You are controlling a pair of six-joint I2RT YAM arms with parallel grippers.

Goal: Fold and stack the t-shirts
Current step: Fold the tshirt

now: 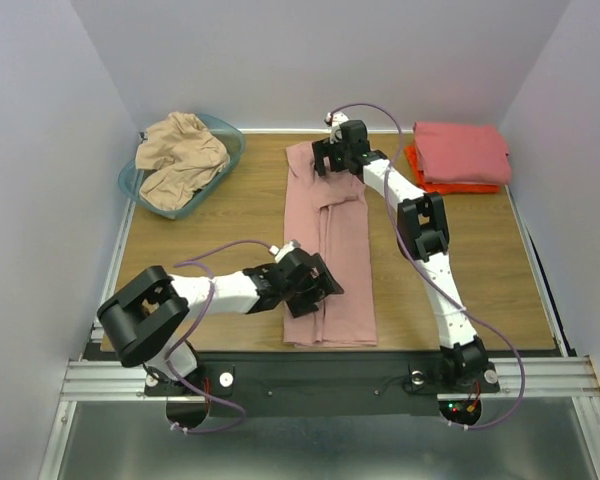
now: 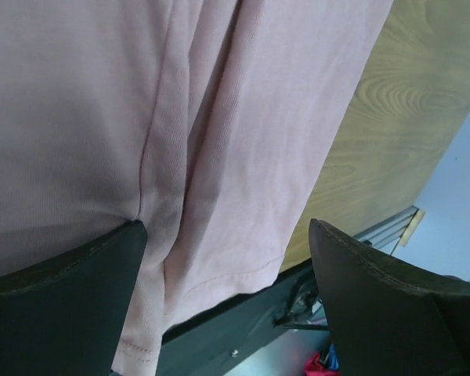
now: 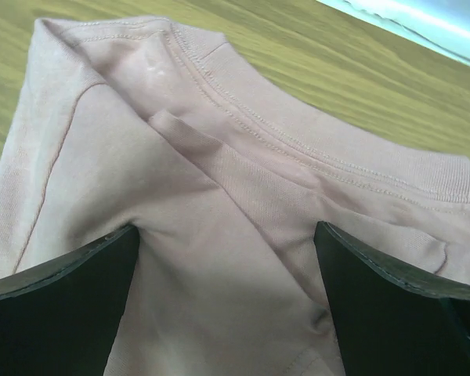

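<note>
1. While my left pincer (image 1: 318, 283) hangs at the dusty pink shirt's (image 1: 345, 240) hem, my right pincer (image 1: 330, 158) reaches its collar, both agape.
2. Four shirts: tan shirt (image 1: 180, 155) in one basket (image 1: 232, 138), coral shirt (image 1: 462, 150) atop orange shirt (image 1: 416, 162).

A dusty pink t-shirt (image 1: 328, 250) is showing soft, matt knit cloth, with its collar ribbed and stitched, while the wooden table (image 1: 220, 210) is giving off a faint satin sheen. At 11 o'clock a teal basket (image 1: 236, 138) is looking like translucent, glossy plastic — and at 6 o'clock a metal rail (image 1: 310, 375) is gleaming dully.
</note>
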